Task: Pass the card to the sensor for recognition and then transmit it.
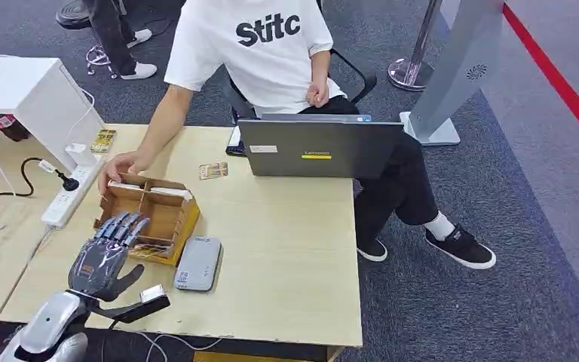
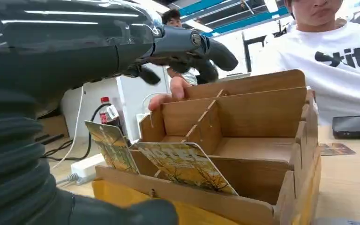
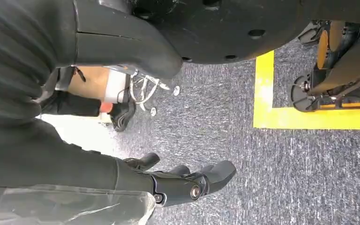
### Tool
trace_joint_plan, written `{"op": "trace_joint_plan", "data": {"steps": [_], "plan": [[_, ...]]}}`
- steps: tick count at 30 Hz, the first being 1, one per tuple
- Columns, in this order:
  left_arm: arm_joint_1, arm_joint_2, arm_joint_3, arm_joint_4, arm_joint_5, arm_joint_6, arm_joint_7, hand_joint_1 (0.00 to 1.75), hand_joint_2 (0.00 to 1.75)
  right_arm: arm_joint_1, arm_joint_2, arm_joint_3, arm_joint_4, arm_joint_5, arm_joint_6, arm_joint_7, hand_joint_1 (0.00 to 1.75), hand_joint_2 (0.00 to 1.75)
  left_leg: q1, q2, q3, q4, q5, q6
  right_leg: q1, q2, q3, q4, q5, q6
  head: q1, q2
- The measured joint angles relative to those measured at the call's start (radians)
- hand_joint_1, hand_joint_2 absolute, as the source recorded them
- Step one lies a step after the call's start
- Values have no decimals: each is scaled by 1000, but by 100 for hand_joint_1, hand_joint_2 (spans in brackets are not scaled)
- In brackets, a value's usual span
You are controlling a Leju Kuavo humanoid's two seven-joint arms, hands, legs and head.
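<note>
A wooden card box with several compartments stands on the table's left half. Two patterned cards lean upright in its near compartment, the other card beside the first. My left hand hovers at the box's near edge, fingers stretched out over it and holding nothing. A flat grey sensor lies on the table just right of the box. My right hand hangs over the carpet, fingers loosely extended and empty.
A seated person in a white shirt rests a hand on the box's far corner. A loose card and a grey laptop lie further back. A power strip and a white case stand left.
</note>
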Motion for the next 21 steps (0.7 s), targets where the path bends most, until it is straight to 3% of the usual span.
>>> {"op": "trace_joint_plan", "data": {"steps": [21], "plan": [[-12,-11,9,32,46,22,-29,175,175,0,-1,1,0,0,3,0,0,175,0,0,0,0,0,0,0,0,0,0,0,0,0,0]]}}
